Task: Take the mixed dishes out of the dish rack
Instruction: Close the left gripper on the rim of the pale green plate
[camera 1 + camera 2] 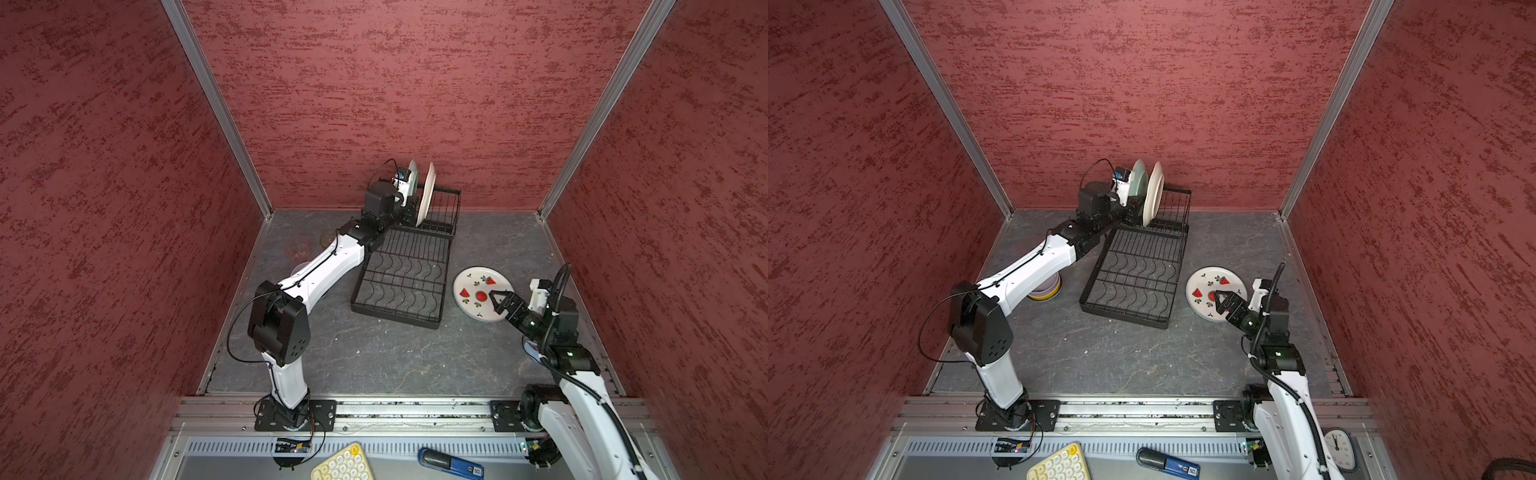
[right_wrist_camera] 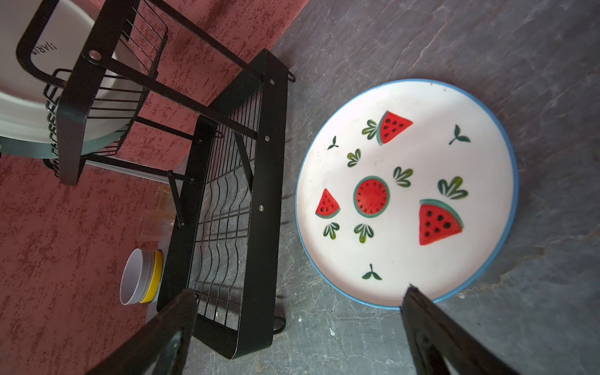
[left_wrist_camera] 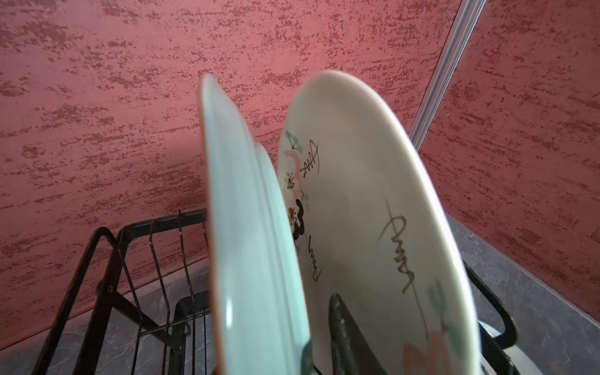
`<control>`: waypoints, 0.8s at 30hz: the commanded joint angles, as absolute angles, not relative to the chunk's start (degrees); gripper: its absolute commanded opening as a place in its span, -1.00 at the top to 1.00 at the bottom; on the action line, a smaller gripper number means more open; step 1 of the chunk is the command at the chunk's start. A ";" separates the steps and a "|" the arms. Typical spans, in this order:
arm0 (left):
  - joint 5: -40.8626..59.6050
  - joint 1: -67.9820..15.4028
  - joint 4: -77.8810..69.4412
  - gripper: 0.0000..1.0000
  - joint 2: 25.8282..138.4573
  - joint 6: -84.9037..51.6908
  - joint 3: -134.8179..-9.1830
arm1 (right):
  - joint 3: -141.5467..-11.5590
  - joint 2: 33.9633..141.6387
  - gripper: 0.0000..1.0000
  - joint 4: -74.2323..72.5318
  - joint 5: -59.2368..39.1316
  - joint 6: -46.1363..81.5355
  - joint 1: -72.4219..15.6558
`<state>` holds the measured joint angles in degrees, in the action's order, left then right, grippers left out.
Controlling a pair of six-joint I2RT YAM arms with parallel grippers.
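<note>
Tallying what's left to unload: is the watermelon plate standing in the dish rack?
No, the watermelon plate lies flat on the table beside the dish rack.

A yellow keypad and a blue-and-black tool lie before the grey counter, a clock to their right; red walls surround.

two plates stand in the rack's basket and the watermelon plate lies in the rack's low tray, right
No: the watermelon plate lies flat on the table beside the rack, not in its low tray; both top views show it. The green plate and floral plate do stand in the basket.
</note>
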<state>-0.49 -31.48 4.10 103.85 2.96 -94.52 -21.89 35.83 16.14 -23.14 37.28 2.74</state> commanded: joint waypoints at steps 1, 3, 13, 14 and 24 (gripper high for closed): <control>-2.80 -31.77 2.41 0.42 103.96 5.03 -94.04 | -21.93 35.24 -0.97 16.32 -21.95 37.62 2.91; -3.64 -31.83 0.10 0.43 103.44 5.31 -92.44 | -22.41 35.37 -0.97 17.11 -21.72 37.37 2.90; -4.70 -31.99 -2.36 0.56 102.81 7.13 -91.42 | -22.33 35.37 -0.97 17.44 -21.09 37.35 2.90; -4.53 -31.92 -3.00 0.55 102.58 7.43 -91.14 | -22.20 35.57 -0.97 17.05 -21.18 37.47 2.92; -5.14 -31.91 -3.47 0.57 101.97 9.51 -91.64 | -21.65 37.35 -0.97 15.56 -21.62 37.69 2.94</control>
<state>-3.55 -31.94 -0.58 103.90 6.50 -91.66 -21.89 37.41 17.30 -22.28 37.36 2.74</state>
